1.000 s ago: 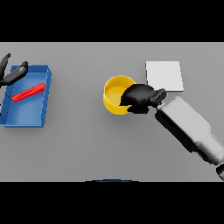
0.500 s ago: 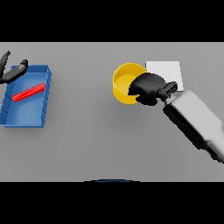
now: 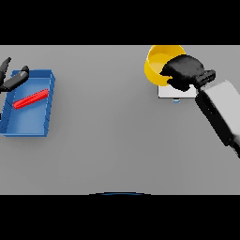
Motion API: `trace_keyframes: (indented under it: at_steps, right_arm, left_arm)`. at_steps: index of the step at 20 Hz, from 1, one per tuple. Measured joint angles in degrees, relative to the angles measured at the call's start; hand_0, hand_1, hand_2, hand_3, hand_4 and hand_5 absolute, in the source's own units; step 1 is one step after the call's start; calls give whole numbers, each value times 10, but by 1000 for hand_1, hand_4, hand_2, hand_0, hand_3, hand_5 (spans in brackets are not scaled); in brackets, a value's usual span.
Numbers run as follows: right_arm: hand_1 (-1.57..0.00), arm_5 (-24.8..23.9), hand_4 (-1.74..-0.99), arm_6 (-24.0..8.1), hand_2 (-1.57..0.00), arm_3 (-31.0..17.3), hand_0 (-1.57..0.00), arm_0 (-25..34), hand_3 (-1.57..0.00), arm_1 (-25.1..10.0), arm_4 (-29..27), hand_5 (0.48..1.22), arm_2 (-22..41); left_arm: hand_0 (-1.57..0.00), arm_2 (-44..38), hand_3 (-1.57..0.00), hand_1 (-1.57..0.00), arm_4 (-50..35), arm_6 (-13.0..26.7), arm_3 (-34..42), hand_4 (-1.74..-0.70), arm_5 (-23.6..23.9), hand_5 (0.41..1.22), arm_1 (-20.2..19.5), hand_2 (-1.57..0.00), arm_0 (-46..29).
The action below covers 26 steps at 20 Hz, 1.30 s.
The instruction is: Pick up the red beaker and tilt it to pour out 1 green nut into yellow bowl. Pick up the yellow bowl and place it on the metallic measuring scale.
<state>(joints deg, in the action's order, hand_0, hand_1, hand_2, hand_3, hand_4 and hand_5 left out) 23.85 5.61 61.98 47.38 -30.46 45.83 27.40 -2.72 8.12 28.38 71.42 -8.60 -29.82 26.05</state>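
Count for you: one yellow bowl (image 3: pixel 158 63), one scale (image 3: pixel 176 91), one blue tray (image 3: pixel 28 124), one red beaker (image 3: pixel 31 99). Your right hand (image 3: pixel 185 71) has its fingers curled on the bowl's rim, holding it over the scale's far-left corner. Beaker lies in the tray; your left hand (image 3: pixel 11 78), fingers relaxed, sits at the tray's far-left corner on the worktop (image 3: pixel 103 131).

My right hand (image 3: pixel 183 72) sits at the rim of the yellow bowl (image 3: pixel 158 64), fingers curled round its right edge, the white and grey forearm running down and to the right from it. My left hand (image 3: pixel 10 77) shows far left of that bowl (fingers spread and relaxed).
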Motion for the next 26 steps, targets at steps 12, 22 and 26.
trace_keyframes:
  at_steps: [12,22,26]
  right_arm:
    - [-1571,-82,-1741,33,-1390,-198,-1571,26,-1361,22,8,1221,-22]
    - [-1428,-91,-1682,48,-1343,-254,-1558,34,-1110,38,3,1221,-23]
    - [-811,-74,-1535,31,-708,-252,-946,32,-576,36,-10,965,-34]
  left_arm:
    - [1,9,1,1,8,32,9,-859,2,807,3,1,3]
    - [1,6,1,1,4,34,14,-836,-6,775,-5,1,-1]
    - [1,5,1,1,2,31,17,-835,-6,768,-5,1,-6]
